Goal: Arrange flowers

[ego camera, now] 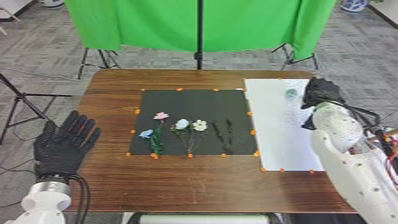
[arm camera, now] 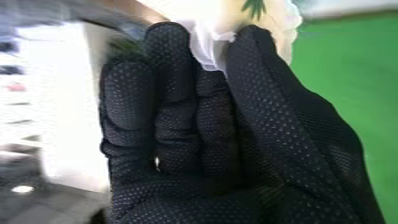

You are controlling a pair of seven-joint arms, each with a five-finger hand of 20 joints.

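My right hand (ego camera: 322, 92) is at the upper right of the head view, by the white sheet's right edge. In the right wrist view, my right hand (arm camera: 266, 95) pinches a pale, frilly white flower (arm camera: 206, 42) between thumb and fingers; a green leaf (arm camera: 254, 7) shows beside it. On the black mat (ego camera: 182, 97) lie a pink flower (ego camera: 161, 116), a light blue one (ego camera: 147, 134), a bluish-white one (ego camera: 182, 123), a white one (ego camera: 199, 125) and dark green stems (ego camera: 228, 136). My left hand (ego camera: 60, 150) is open, palm up, left of the mat.
The white sheet (ego camera: 275, 125) right of the mat bears a faint speckled, clear item with a greenish end (ego camera: 291, 93). Orange markers edge the mat and sheet on the brown table (ego camera: 187, 187). Behind the table hang green cloths (ego camera: 151, 25) with a black stand (ego camera: 200, 35).
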